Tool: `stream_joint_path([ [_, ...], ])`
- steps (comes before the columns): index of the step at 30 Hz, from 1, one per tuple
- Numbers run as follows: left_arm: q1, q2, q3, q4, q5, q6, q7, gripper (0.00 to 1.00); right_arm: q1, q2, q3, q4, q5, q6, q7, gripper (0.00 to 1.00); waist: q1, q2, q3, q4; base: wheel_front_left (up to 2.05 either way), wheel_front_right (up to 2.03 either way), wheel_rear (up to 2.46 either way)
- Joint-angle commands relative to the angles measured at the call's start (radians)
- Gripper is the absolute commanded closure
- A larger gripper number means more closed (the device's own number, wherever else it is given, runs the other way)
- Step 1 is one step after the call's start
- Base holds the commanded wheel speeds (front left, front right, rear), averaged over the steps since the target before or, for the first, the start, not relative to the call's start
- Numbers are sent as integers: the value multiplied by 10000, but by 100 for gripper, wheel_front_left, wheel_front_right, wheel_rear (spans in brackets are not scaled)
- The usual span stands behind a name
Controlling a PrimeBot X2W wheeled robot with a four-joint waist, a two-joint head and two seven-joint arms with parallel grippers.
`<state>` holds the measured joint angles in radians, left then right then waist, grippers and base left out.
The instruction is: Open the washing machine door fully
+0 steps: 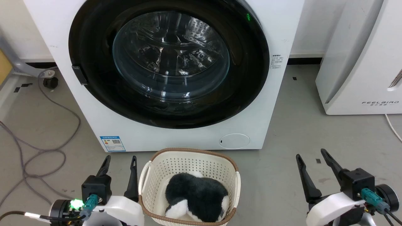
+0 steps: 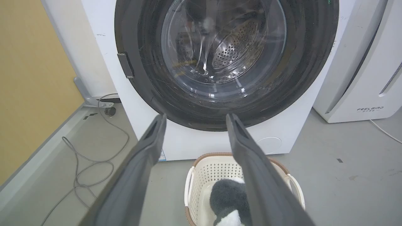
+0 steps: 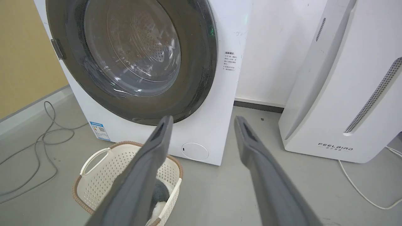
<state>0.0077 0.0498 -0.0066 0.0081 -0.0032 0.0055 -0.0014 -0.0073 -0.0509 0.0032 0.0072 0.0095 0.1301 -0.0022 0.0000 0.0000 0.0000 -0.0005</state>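
Washing machine door [image 1: 248, 78] sits shut against the front of the washing machine [image 1: 176, 138]. Beside the laundry basket [image 1: 191, 150] on the floor [image 1: 289, 125], left gripper [image 1: 121, 158] and right gripper [image 1: 311, 153] hover empty, fingers apart.

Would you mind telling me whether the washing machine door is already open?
No, the washing machine door lies shut, flush against the front of the washing machine.

Left claw [image 1: 121, 158], right claw [image 1: 310, 153] low, spread, empty.
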Motion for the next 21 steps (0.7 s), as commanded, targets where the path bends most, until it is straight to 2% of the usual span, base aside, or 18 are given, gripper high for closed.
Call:
stream_joint_path([
  [1, -43, 4, -32, 73, -56, -59, -118, 0, 45, 0, -17, 45, 41, 0, -113, 0, 0, 0, 1, -8, 0, 0, 0],
  [3, -58, 4, -56, 89, -72, -76, -160, 0, 64, 0, -22, 51, 62, 0, -155, 0, 0, 0, 3, -13, 0, 0, 0],
  [4, -63, 5, -66, 91, -84, -85, -181, 0, 74, 1, -25, 52, 78, 0, -176, 16, 0, 0, 6, -17, 0, 0, 0],
  [5, -67, 5, -76, 95, -96, -94, -202, 0, 84, 1, -30, 49, 92, 0, -197, 100, 0, 0, 8, -19, 0, 0, 0],
  [21, -130, 5, -136, 150, -252, -172, -515, 0, 207, 1, -85, 53, 792, 1, -510, 100, 0, 0, 7, -19, 0, 0, 0],
])
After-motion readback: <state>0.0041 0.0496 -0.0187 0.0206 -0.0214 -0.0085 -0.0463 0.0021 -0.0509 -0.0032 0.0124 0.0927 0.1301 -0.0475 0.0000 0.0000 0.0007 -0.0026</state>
